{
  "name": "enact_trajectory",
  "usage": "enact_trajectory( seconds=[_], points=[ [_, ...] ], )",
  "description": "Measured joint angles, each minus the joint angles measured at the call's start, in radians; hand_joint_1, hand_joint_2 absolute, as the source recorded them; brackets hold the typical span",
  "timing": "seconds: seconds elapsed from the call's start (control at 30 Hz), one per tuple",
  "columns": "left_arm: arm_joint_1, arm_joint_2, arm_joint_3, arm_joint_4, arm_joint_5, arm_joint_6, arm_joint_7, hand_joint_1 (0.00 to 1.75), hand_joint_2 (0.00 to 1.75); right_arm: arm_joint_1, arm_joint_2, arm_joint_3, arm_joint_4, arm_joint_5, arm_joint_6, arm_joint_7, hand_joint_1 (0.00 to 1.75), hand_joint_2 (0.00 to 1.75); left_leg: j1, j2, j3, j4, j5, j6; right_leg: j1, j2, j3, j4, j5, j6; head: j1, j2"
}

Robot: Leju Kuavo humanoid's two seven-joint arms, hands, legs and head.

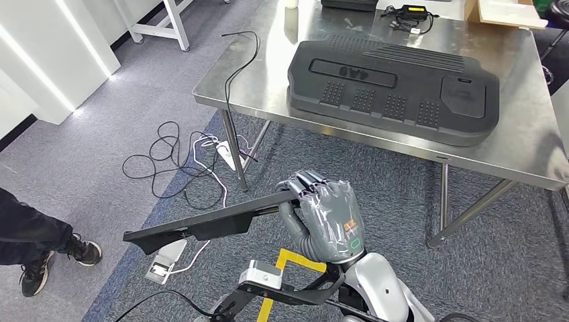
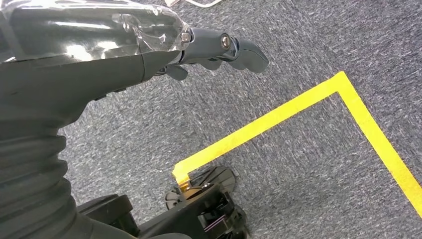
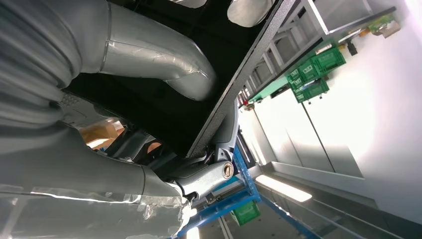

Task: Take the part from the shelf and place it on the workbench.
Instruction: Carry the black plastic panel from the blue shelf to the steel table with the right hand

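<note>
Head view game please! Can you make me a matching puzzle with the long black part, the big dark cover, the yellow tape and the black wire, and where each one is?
Things:
1. long black part
2. big dark cover
3. yellow tape
4. black wire

Places:
A. stuck on the carpet
B. held in the right hand
C. lying on the steel workbench
D. tangled loose on the floor

Pairs: 1-B, 2-C, 3-A, 4-D

I count one long black part (image 1: 201, 225), gripped in one hand (image 1: 329, 218); a second hand (image 2: 99, 59) hangs over the carpet. One steel surface (image 1: 530, 154) carries one large black cover (image 1: 392, 87), one charger (image 1: 409, 12) and one cardboard box (image 1: 506, 12). One person's shoes show. Green crates (image 3: 313, 74) number at least three.
</note>
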Motion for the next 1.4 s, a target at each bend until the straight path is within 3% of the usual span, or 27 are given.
enact_trajectory(
  seconds=[1.07, 1.3, 1.4],
  points=[
    [0.015, 0.0, 0.0, 0.0, 0.0, -0.009, -0.026, 0.0, 1.75, -0.002, 0.0, 0.0, 0.003, -0.024, -0.045, -0.017, 1.75, 1.75, -0.002, 0.0, -0.001, 0.003, -0.001, 0.001, -0.002, 0.0, 0.0, -0.002, 0.001, 0.001, 0.0, 0.0],
    [0.018, 0.005, 0.0, 0.0, 0.01, -0.008, -0.027, 0.0, 1.75, -0.007, 0.0, 0.0, 0.003, -0.023, -0.06, -0.018, 1.75, 1.75, -0.007, -0.001, 0.0, 0.005, -0.006, 0.011, -0.006, -0.001, 0.004, -0.006, 0.001, 0.008, 0.0, 0.0],
    [0.018, 0.005, 0.0, -0.001, 0.01, -0.008, -0.028, 0.0, 1.75, -0.011, -0.001, 0.0, 0.003, -0.023, -0.063, -0.018, 1.75, 1.75, 0.007, 0.001, 0.02, -0.028, 0.004, 0.023, -0.004, 0.001, -0.002, 0.02, -0.019, 0.019, 0.003, 0.0]
  ],
)
